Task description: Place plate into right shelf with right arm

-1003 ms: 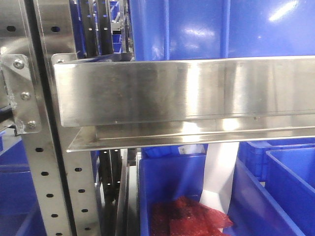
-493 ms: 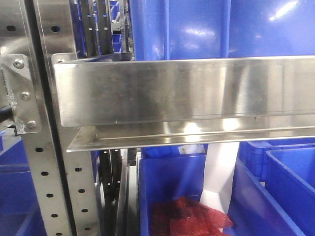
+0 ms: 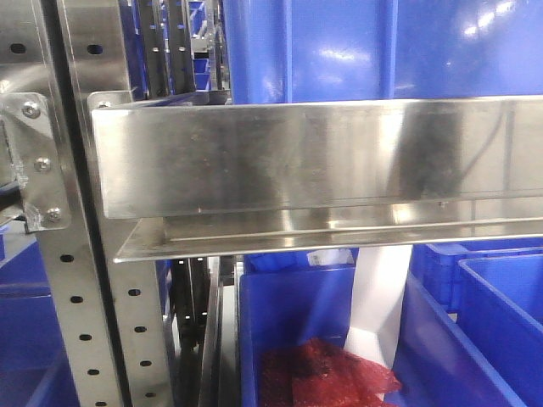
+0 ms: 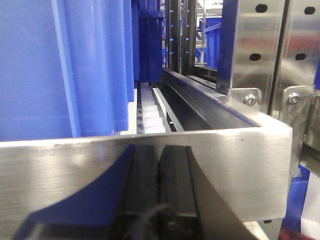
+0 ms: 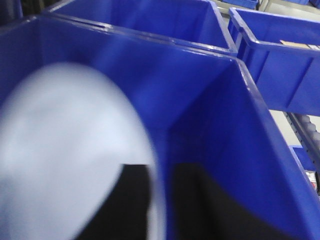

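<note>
Red mesh (image 3: 327, 373) lay in a blue bin (image 3: 288, 314); the right gripper (image 5: 160, 205) pinched the blurred plate (image 5: 70, 150) above another bin (image 5: 210, 100).

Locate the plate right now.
In the right wrist view, the plate fills the lower left, blurred, gripped by the right gripper above a blue bin.

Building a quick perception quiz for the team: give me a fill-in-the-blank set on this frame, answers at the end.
1. In the right wrist view, the plate held by the right end effector hangs over an open bin coloured ____.
2. The shelf's broad rail is made of shiny ____.
3. In the left wrist view, the left end effector's fingers are pressed ____.
4. The crumpled mesh in the lower bin is ____.

Answers: blue; steel; together; red
</note>
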Available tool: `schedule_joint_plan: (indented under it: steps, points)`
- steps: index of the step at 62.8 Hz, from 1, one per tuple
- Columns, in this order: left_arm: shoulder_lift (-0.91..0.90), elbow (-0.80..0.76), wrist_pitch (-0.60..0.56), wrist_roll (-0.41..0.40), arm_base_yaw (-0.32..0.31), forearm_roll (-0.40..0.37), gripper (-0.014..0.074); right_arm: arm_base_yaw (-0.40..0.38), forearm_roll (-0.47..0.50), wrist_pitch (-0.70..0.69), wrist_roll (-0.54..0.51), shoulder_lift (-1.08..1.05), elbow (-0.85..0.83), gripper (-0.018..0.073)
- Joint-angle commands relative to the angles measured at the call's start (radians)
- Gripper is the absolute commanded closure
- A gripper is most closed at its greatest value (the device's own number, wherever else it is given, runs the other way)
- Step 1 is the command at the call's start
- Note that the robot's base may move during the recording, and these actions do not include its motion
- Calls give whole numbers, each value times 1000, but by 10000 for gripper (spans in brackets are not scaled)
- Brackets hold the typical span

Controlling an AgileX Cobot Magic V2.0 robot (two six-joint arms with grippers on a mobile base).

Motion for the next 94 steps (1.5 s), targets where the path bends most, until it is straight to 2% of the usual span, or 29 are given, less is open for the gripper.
schedule_joint_plan:
  steps: [1,5,18,22,29,32,39,70,81,94]
  points:
    - [-12,8,-89,-2,0,-2,643,-4,-14,-66,0,-42,-37,0]
    - [-12,8,-89,-2,0,-2,643,-4,-14,-58,0,-49,-37,-77]
    - [-12,8,-89,-2,0,-2,643,-4,-9,-39,9,-129,-37,-8]
    - [-12,8,-89,-2,0,-2,643,-4,10,-16,22,-178,-36,63]
    - [-12,8,-89,-2,0,-2,643,-4,35,34,23,-264,-24,249]
    - [-12,8,-89,-2,0,-2,643,-4,37,45,23,-311,1,357]
    - [-12,8,-89,-2,0,-2,643,-4,37,45,23,-433,93,519]
    - [-12,8,-89,-2,0,-2,643,-3,40,-36,23,-1106,766,505]
    - [-12,8,-89,-2,0,-2,643,-3,41,-35,23,-1259,889,505]
    - [-12,8,-89,-2,0,-2,643,-3,41,-4,23,-1293,928,505]
